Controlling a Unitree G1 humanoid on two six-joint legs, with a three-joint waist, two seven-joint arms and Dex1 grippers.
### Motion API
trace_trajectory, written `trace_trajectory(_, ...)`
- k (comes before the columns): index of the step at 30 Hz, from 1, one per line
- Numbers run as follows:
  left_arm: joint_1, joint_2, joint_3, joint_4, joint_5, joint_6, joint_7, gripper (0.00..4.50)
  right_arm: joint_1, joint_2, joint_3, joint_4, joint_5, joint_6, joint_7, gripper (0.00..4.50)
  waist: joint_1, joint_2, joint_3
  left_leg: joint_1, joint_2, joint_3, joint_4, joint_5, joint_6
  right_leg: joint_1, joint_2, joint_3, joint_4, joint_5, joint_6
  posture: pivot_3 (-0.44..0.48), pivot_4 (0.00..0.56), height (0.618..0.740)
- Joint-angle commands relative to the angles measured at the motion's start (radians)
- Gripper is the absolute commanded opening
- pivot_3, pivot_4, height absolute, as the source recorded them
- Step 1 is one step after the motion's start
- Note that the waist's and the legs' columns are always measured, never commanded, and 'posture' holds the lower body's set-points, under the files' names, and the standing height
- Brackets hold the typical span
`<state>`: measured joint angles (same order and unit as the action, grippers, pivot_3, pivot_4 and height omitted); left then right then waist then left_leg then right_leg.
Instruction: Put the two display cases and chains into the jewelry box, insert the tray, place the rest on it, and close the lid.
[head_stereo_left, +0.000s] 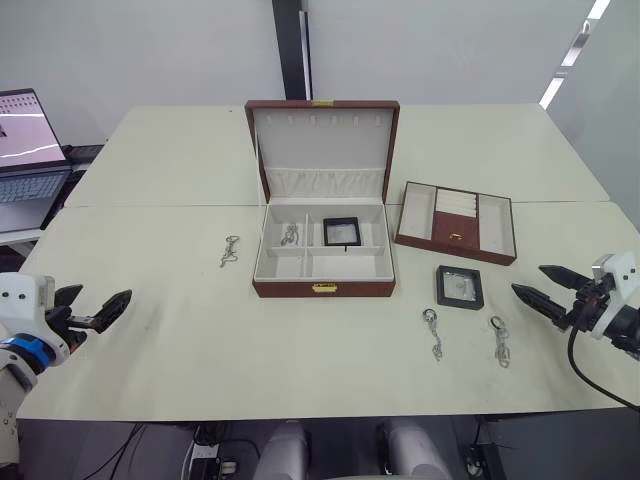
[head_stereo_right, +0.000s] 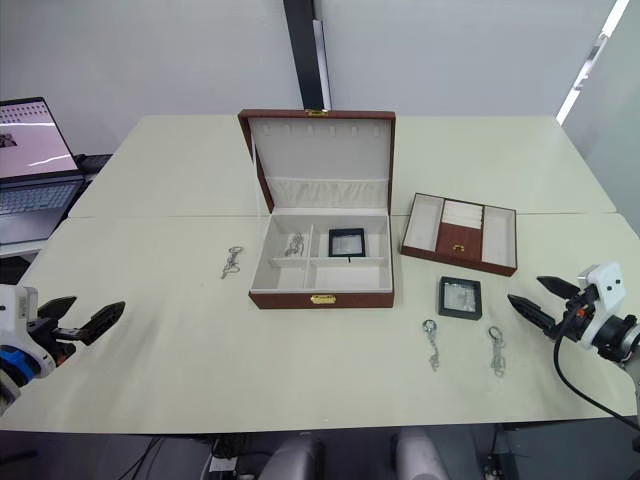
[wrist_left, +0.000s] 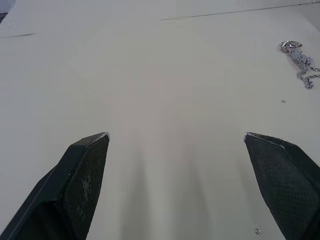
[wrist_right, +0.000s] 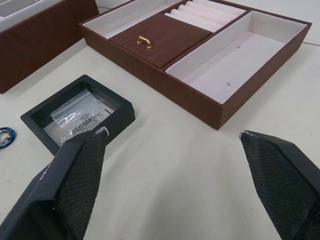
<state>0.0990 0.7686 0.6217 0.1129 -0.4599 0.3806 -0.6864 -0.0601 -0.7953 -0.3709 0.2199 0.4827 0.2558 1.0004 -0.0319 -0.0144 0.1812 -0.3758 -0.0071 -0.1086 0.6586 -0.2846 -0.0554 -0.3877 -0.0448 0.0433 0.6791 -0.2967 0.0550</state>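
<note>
**Jewelry box open on the surface, both my grippers spread and empty**

The jewelry box (head_stereo_left: 323, 250) stands at the middle of the pale surface (head_stereo_left: 180, 340), its lid (head_stereo_left: 322, 140) raised upright at the back. One display case (head_stereo_left: 341, 232) lies in a rear compartment, and a chain (head_stereo_left: 290, 236) rests in the compartment just to its left. The second display case (head_stereo_left: 459, 286) lies flat on the surface off the box's front right corner, with the tray (head_stereo_left: 456, 222) behind it, beside the box and apart from it. Two more chains (head_stereo_left: 433, 333) (head_stereo_left: 499, 341) lie near the front edge, in front of that case. Another chain (head_stereo_left: 230, 250) lies to the left of the box. My left gripper (head_stereo_left: 92, 309) hovers at the far left, fingers wide apart, holding nothing. My right gripper (head_stereo_left: 545, 288) hovers at the far right, likewise spread and empty, pointing toward the loose case and tray. A laptop (head_stereo_left: 28, 160) sits open at the far left.
</note>
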Motion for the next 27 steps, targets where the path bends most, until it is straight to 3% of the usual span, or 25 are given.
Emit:
trace_trajectory(1, -0.015, 0.003, 0.004, -0.007, 0.005, -0.019, 0.004, 4.48, 0.003, -0.005, -0.029, -0.018, 0.002, -0.016, -0.003, 4.50, 0.000, 0.000, 0.000, 0.000, 0.000, 0.000, 0.000, 0.000, 0.000, 0.000, 0.000, 0.000, 0.000, 0.000, 0.000, 0.000, 0.150, 0.740)
trace_trajectory(15, -0.072, -0.010, -0.037, 0.005, 0.024, -0.024, 0.022, 4.48, 0.014, -0.006, -0.026, -0.050, 0.013, -0.009, -0.002, 4.50, 0.000, 0.000, 0.000, 0.000, 0.000, 0.000, 0.000, 0.000, 0.000, 0.000, 0.000, 0.000, 0.000, 0.000, 0.000, 0.000, 0.150, 0.740)
trace_trajectory(22, -0.135, -0.100, -0.033, -0.098, -0.024, 0.035, 0.136, 4.48, 0.009, 0.001, 0.008, -0.251, 0.068, 0.082, 0.000, 4.50, 0.001, 0.000, 0.000, 0.000, 0.000, -0.001, 0.000, 0.000, 0.000, 0.000, 0.000, 0.000, 0.001, 0.000, 0.000, 0.000, 0.150, 0.740)
trace_trajectory(27, -0.196, -0.180, -0.107, -0.157, -0.007, 0.068, 0.220, 4.48, -0.040, 0.004, 0.068, -0.444, 0.123, 0.181, -0.021, 4.50, 0.001, 0.000, 0.000, 0.000, 0.000, -0.001, 0.001, 0.000, 0.000, 0.000, 0.000, 0.000, 0.001, 0.000, 0.000, 0.000, 0.150, 0.740)
